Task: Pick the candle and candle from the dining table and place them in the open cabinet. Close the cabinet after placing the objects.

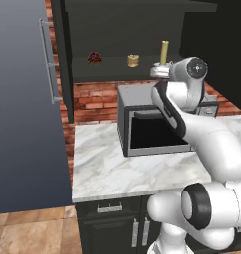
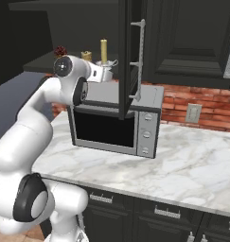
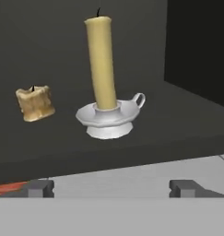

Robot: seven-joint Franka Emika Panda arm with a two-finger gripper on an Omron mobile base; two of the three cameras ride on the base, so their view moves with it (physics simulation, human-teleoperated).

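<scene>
Candles both on the dark inner shelf [image 1: 142, 74] of the open cabinet [image 2: 135, 28]. Tall candle [image 3: 101, 64] upright in its silvery holder [image 3: 109, 117], loop handle turned right in the hand view. Short candle [image 3: 35, 103] left of it on the same shelf, apart, not touching. Further left in the left base view, a dark-red lump [image 1: 95, 58]. Gripper [image 3: 111, 188] spread wide, nothing between the fingertips [image 3: 39, 188], hanging just in front of the shelf edge and facing the tall candle. Below the shelf, grey microwave [image 2: 116, 123] on the marble counter [image 1: 112, 171], brick wall [image 2: 192, 106] behind. Cabinet door [image 2: 130, 56] swung open, silver bar handle [image 2: 139, 59] on it, edge-on in the right base view. At left in the left base view, a big grey panel [image 1: 23, 109] behind the long handle of the cabinet's open left door.
</scene>
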